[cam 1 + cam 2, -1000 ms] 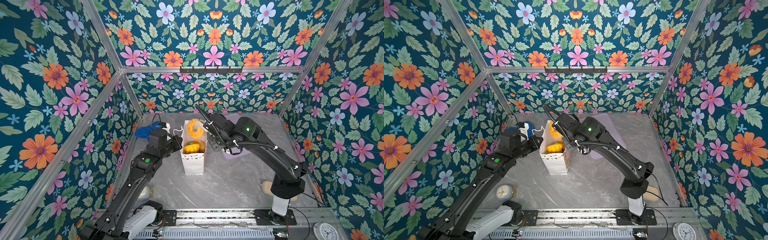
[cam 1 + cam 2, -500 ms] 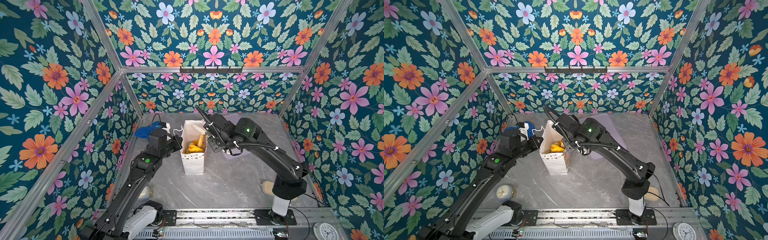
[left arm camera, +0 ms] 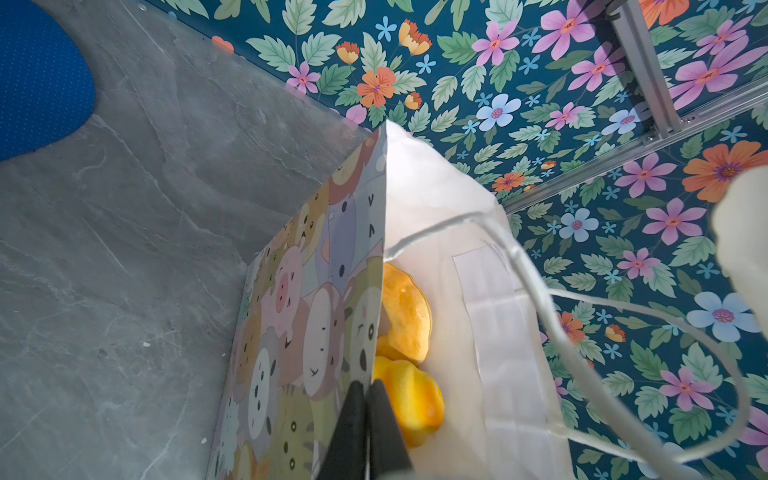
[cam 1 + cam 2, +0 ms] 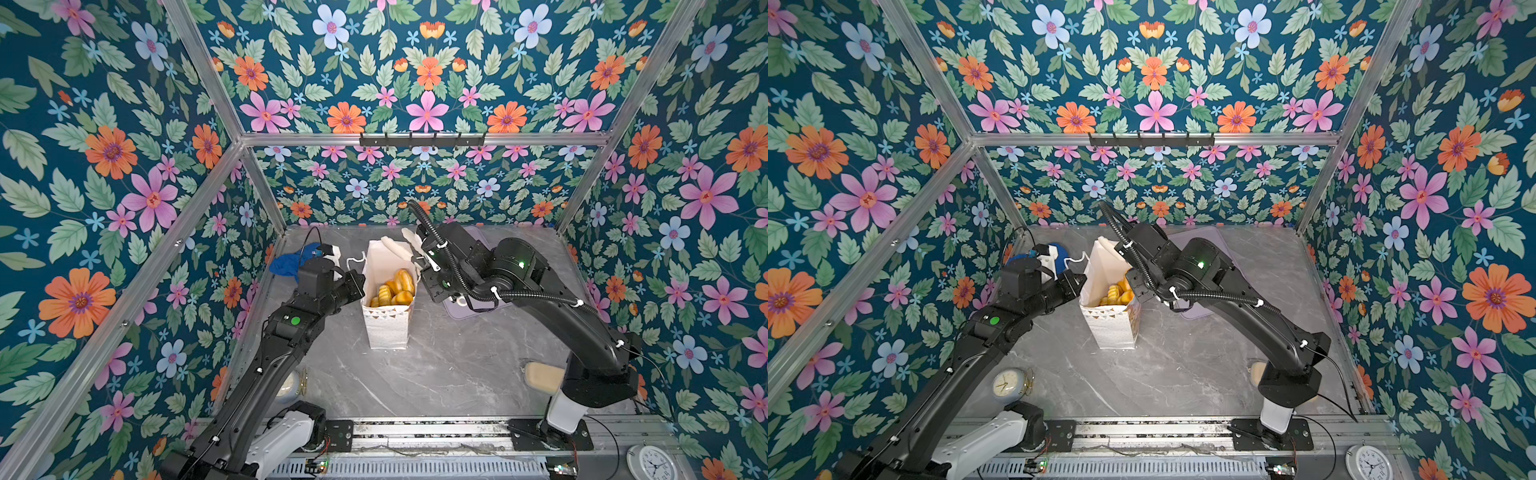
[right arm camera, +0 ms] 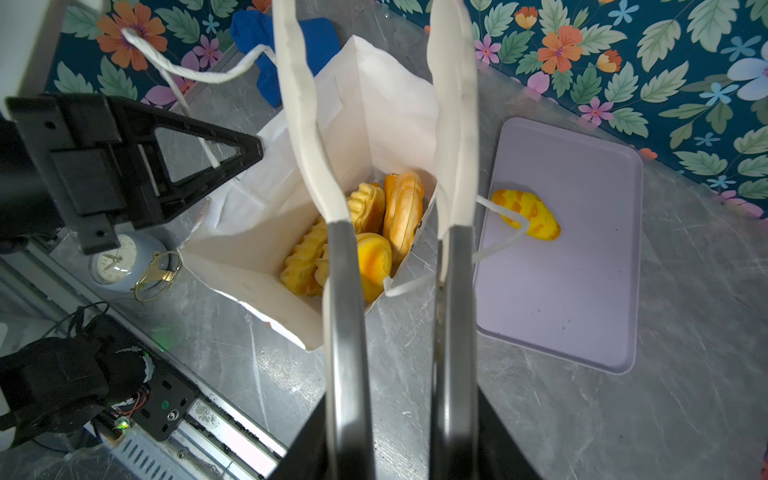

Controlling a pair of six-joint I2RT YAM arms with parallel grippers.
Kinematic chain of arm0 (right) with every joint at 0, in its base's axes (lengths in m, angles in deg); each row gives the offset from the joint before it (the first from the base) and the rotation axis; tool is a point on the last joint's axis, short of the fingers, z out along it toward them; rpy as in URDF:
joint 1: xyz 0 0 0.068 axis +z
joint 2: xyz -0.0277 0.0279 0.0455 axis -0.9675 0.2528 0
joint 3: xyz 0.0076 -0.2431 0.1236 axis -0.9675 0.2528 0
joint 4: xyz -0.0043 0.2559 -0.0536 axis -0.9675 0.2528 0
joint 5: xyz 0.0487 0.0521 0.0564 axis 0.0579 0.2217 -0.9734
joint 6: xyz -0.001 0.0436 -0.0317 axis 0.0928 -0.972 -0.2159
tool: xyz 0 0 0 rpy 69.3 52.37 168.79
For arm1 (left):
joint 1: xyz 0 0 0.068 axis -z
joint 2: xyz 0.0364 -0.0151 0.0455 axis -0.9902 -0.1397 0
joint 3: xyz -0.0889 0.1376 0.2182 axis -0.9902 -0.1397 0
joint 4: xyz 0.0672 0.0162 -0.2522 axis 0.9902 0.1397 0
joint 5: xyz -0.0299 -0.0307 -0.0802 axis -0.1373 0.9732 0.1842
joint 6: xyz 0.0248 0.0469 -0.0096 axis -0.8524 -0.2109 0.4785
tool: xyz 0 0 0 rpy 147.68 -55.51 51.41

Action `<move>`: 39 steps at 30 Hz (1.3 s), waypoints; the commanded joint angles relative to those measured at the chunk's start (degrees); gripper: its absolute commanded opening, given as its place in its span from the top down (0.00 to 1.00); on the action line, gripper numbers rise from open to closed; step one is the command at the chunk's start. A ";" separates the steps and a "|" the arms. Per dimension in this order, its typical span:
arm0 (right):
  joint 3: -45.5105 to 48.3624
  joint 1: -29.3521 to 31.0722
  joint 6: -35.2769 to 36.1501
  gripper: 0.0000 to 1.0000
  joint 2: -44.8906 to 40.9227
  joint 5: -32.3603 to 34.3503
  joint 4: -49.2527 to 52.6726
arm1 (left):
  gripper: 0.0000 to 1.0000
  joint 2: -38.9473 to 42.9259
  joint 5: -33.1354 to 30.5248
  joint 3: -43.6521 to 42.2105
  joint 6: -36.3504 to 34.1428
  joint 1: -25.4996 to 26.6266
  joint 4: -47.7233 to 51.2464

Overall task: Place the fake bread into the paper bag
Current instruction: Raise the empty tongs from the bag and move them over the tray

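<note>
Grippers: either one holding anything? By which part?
Left gripper is shut on the bag, pinching the top rim of one side wall. Right gripper is open over the bag mouth, holding a pair of metal tongs with cream tips.

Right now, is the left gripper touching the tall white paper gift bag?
Touching. The left wrist view shows the left gripper shut on the rim of the white paper gift bag, paper pinched between its black jaws.

bread (image 4: 395, 289) in paper bag (image 4: 386, 328) | loaf (image 5: 525, 214) on tray (image 5: 561, 291) | tray right of paper bag | clock (image 4: 1007, 384) front-left
</note>
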 commanded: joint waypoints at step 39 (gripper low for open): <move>48.77 -30.55 -15.25 0.61 -29.64 -24.45 -29.26 | 0.92 -0.02 0.47 0.24 0.11 -0.06 -1.04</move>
